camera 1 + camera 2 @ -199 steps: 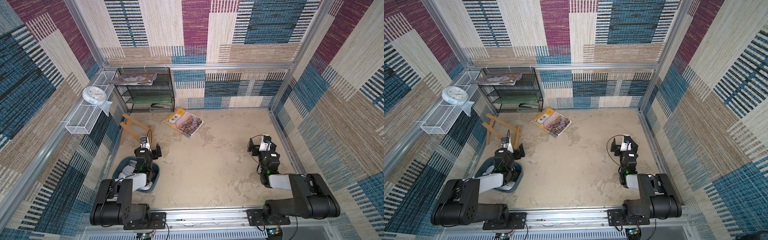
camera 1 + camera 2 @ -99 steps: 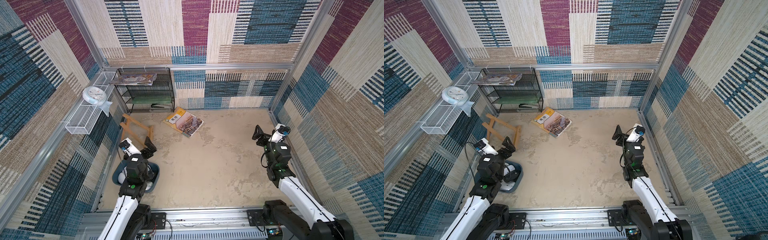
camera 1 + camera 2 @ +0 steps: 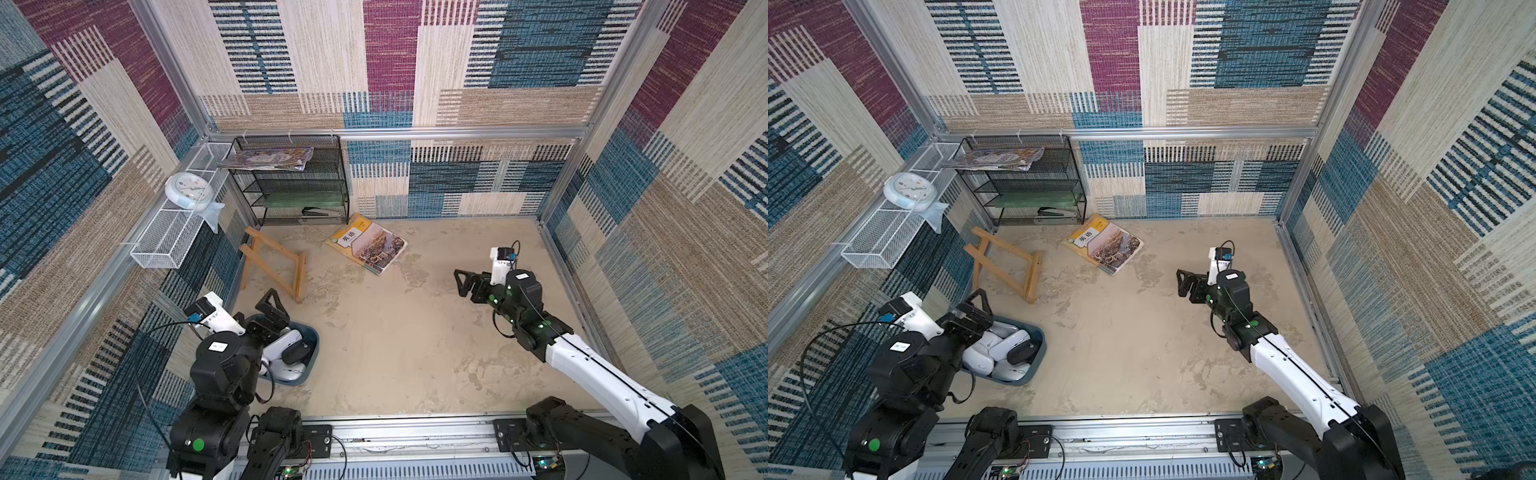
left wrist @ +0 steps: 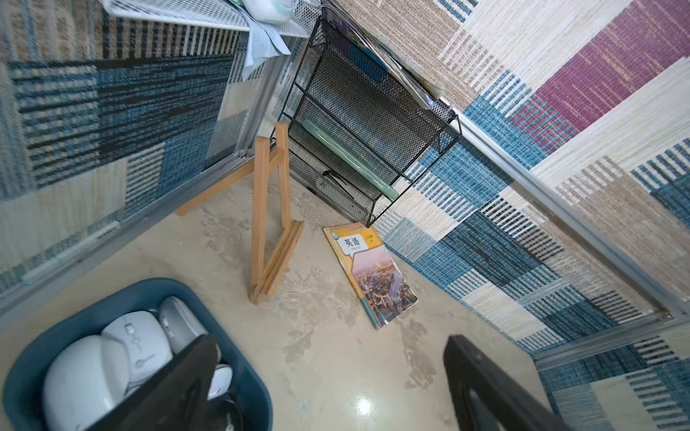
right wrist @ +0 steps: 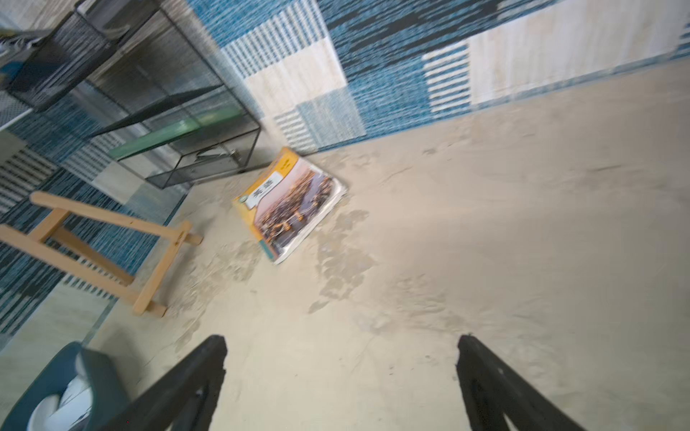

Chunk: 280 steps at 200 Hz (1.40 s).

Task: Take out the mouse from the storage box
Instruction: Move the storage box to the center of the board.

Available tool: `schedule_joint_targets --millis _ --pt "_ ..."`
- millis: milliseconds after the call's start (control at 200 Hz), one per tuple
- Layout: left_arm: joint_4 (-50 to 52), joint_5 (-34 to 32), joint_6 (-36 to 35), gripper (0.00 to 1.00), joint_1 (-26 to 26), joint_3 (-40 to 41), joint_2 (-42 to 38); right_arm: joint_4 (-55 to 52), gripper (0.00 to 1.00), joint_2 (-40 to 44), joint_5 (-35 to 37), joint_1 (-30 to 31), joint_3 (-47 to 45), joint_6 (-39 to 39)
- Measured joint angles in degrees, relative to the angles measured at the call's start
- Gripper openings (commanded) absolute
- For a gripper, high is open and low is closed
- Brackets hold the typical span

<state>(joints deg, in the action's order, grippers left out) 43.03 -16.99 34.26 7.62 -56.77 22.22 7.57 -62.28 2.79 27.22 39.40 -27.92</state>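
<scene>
- Both arms have unfolded from their tucked pose of a second ago. In both top views the left gripper (image 3: 268,309) now hangs over the far end of the storage box (image 3: 1037,361), jaws spread wide and holding nothing. The right gripper (image 3: 464,282), equally wide and empty, reaches over the bare table (image 3: 395,332), well apart from the box.
- Top views, contents: the box sits near the left arm's base. It holds several white mice (image 3: 1000,347) packed together, with a black mouse (image 3: 1022,351) lying against them on the side toward the table's middle. None is out yet.
- Left wrist view: one finger (image 4: 186,373) overlaps the box interior and the other stands over the table beyond the rim. A wooden easel (image 4: 261,224) and a book (image 4: 373,276) lie farther off.
- Right wrist view: both fingers frame empty table, and only a corner of the box shows at the edge.
- Risk, as judged: a descent from this straddling pose could land a finger on the rim and tip or shove the box. The crowded, rounded shells could also let the jaws pinch two mice or slip off.
</scene>
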Motion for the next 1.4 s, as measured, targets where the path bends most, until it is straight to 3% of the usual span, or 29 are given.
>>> schedule_joint_targets --millis 200,411,591,1032,1402 --pt "6.7 -2.9 -5.1 0.99 0.0 1.1 -7.5 -2.8 1.00 -9.5 2.5 11.6 6.9 -2.4" --pt "6.8 -3.3 -6.4 0.99 0.0 4.8 -13.8 -5.0 1.00 -21.7 5.1 23.4 17.2 -3.0" --pt "6.6 -3.8 -6.6 0.99 0.0 5.1 -17.1 -8.0 1.00 -32.4 5.8 29.9 26.8 -2.9" --pt "7.4 -10.0 -6.1 0.99 0.0 5.3 -21.4 -19.7 1.00 -58.3 3.5 38.5 55.5 0.3" --pt "7.4 -11.1 -5.9 0.99 0.0 5.4 -21.4 -31.6 0.99 -72.0 3.9 40.5 73.9 3.6"
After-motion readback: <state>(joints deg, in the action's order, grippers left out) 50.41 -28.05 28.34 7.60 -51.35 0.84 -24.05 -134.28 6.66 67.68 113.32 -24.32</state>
